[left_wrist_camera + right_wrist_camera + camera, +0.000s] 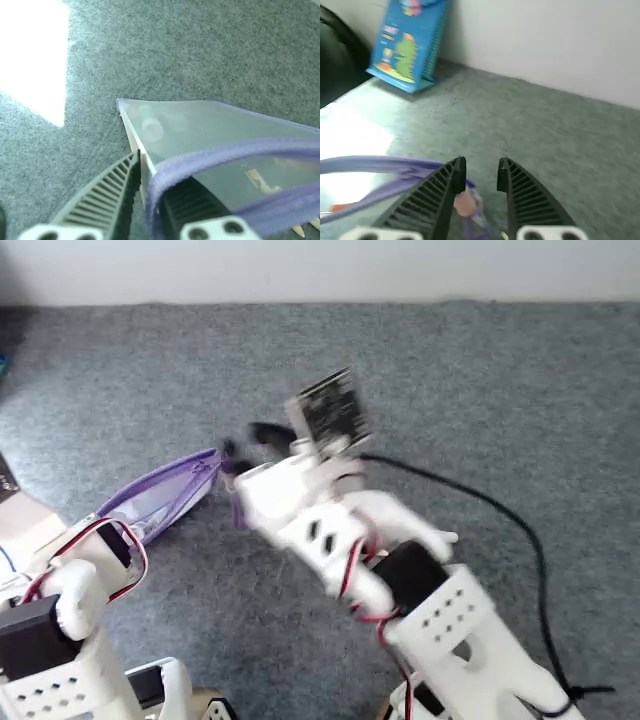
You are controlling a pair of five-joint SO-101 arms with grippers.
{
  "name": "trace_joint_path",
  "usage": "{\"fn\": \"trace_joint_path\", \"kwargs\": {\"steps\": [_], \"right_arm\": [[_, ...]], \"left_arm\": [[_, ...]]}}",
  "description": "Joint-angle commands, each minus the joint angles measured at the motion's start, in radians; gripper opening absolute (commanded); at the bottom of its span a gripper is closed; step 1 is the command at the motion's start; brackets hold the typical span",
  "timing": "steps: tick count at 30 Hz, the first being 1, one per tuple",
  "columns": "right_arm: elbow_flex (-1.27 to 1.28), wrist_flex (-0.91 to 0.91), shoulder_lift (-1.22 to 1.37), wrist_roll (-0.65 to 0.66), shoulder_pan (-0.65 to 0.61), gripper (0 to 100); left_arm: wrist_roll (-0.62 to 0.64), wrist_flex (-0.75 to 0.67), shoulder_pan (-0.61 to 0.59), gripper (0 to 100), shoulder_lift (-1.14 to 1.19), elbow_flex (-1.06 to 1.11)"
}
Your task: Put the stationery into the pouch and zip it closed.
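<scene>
The pouch [160,492] is see-through with purple zip trim and lies on the grey carpet at the left. My left gripper [142,160] is shut on the pouch [215,135] at its edge, one finger on each side of the wall. Through the wall I see a pale round-ended item [152,128] and pencil tips [300,230] inside. My right gripper [481,167] hovers at the pouch's far end [232,462], its fingers a little apart. The purple zip trim [380,165] runs beside one finger [451,182], and a small pinkish piece [462,202] sits against that finger's inner face.
A black cable [510,525] trails over the carpet on the right. A blue printed box [407,45] leans on the white wall. My left arm's pale wrist camera mount is at the left edge. Open carpet stretches behind and to the right of the arms.
</scene>
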Motion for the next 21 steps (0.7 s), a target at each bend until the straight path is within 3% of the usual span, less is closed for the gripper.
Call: {"fn": "trace_joint_path", "kwargs": {"steps": [1,8,13,21], "right_arm": [[-0.055,0.160,0.008,0.014,0.185,10.4],[-0.060,0.346,0.271,0.216,0.338,10.5],[-0.061,0.371,0.443,0.405,0.349,10.6],[-0.097,0.366,0.633,0.586,0.349,14.1]], "left_arm": [[0.009,0.008,-0.002,1,0.002,-0.054],[0.009,0.009,-0.002,1,0.002,-0.054],[0.009,0.009,-0.002,1,0.003,-0.054],[0.009,0.015,-0.002,1,0.005,-0.054]]}}
